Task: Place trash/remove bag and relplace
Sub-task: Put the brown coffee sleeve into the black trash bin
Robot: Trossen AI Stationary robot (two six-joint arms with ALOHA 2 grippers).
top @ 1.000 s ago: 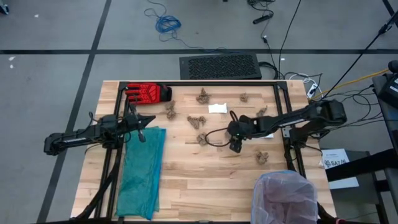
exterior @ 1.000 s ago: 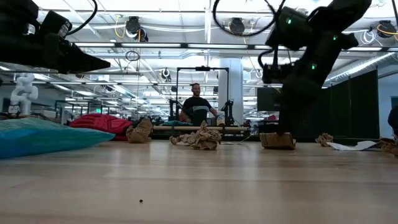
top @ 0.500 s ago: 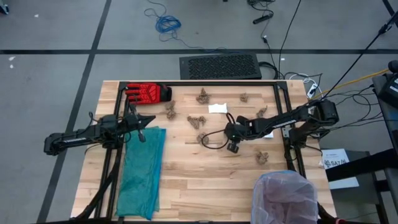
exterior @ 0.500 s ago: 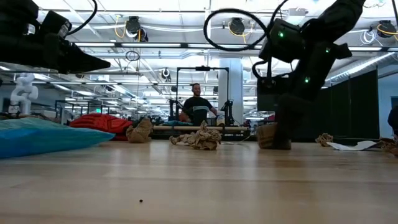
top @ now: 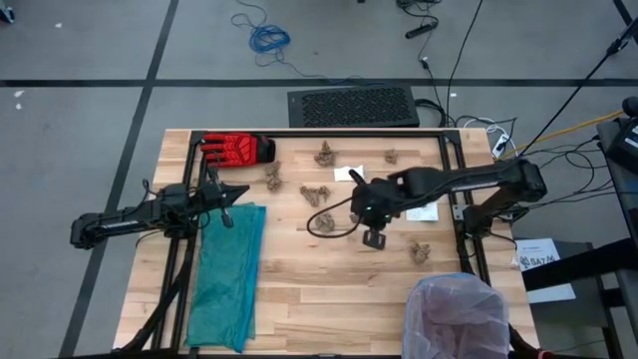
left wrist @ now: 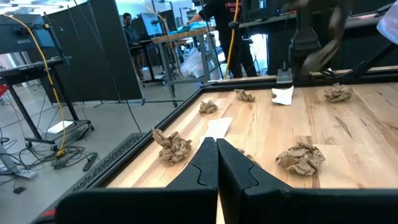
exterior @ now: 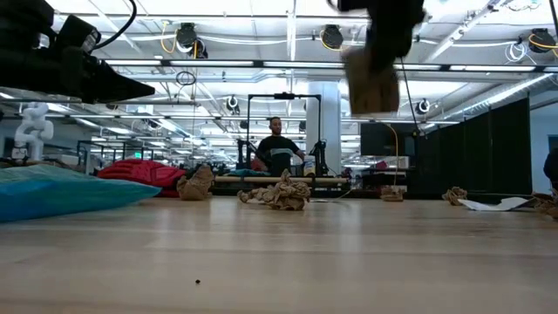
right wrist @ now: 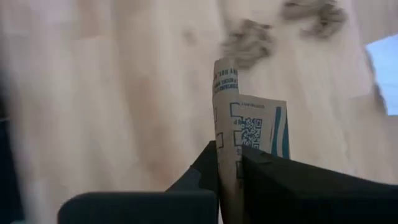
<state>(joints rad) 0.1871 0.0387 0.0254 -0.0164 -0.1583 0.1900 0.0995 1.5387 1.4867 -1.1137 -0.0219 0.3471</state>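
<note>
We have the right gripper (top: 374, 238) clamped on a brown paper wad (right wrist: 249, 140), lifted above mid-surface. Next we carry it toward five o'clock into the bag (top: 456, 311). Left gripper (top: 227, 204) waits pressed together.

We are looking past the right tool (right wrist: 229, 163), and its two dark fingers (right wrist: 273, 177) are pinching a brown paper piece (right wrist: 249, 134) printed with a QR code and a blue stripe. Below, the wooden tabletop (right wrist: 112, 93) is blurring, with crumpled brown wads (right wrist: 249, 40) lying on it.
</note>
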